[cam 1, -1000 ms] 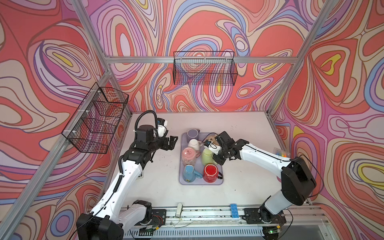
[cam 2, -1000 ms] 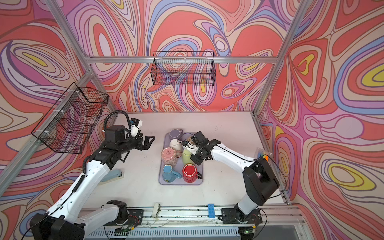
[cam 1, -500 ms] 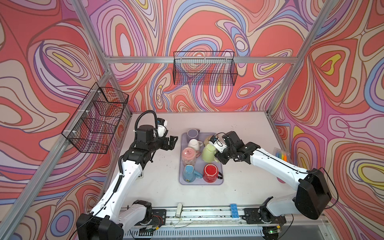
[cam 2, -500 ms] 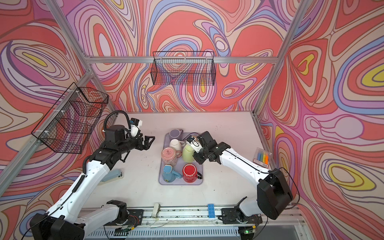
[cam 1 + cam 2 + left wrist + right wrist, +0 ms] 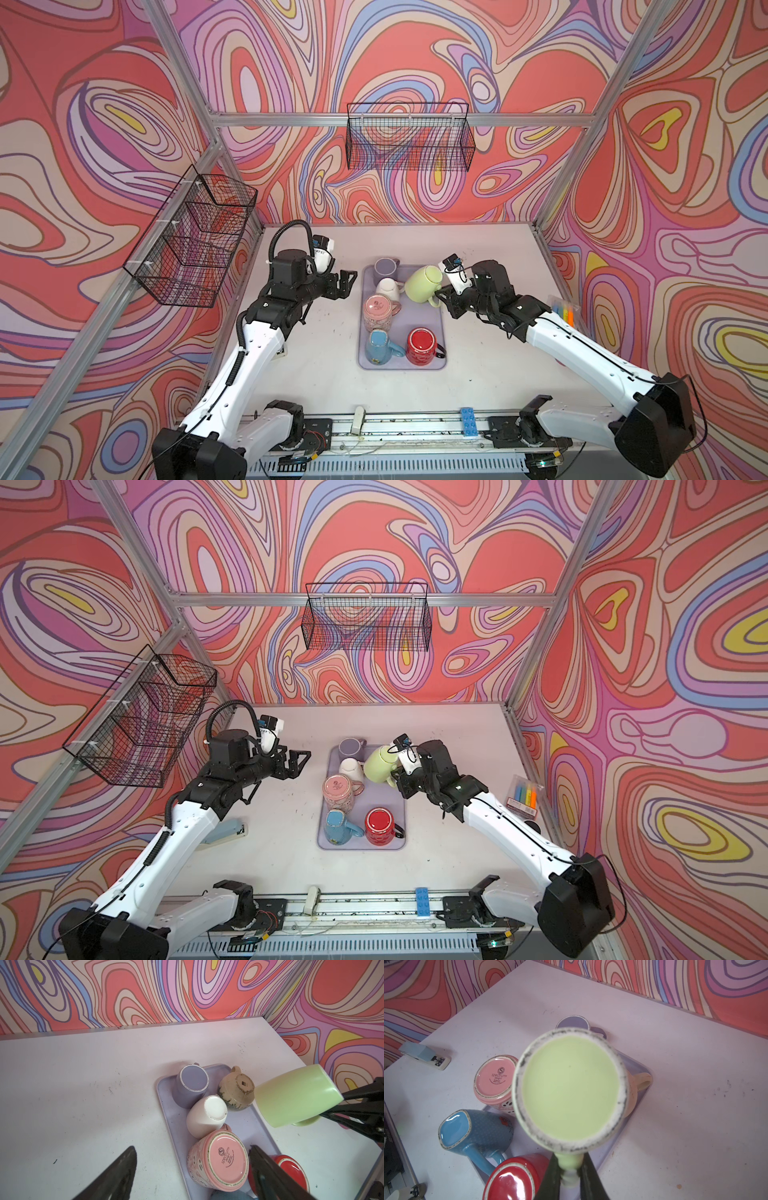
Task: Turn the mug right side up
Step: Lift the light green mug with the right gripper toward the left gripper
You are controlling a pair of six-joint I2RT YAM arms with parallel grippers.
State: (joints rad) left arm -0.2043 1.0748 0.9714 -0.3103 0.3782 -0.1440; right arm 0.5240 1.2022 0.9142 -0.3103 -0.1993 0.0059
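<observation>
Cups (image 5: 420, 345) lie upturned on a tray (image 5: 430, 322); above, the right gripper (image 5: 444, 300) pinches the green mug (image 5: 423, 282) by its handle, tilted. Glazed, heavy, breakable, it may swivel in that narrow hold. Across the tray, the left gripper (image 5: 348, 282) gapes empty.

Mugs: seven. One green mug (image 5: 423, 284), plus one each purple (image 5: 384, 268), white (image 5: 386, 286), pink (image 5: 376, 307), blue (image 5: 377, 347), red (image 5: 420, 344), and a speckled beige (image 5: 236, 1093), seen in the wrist views.
Tray (image 5: 424, 318): one.
Wire baskets: two, left wall (image 5: 195, 241) and far wall (image 5: 409, 137).
Stapler (image 5: 224, 833): one, left.
Brick (image 5: 468, 422): one, near edge.
Marker pack (image 5: 524, 796): one, right; markers inside too small to count.
Arms: two, left arm (image 5: 257, 345) and right arm (image 5: 582, 351).
</observation>
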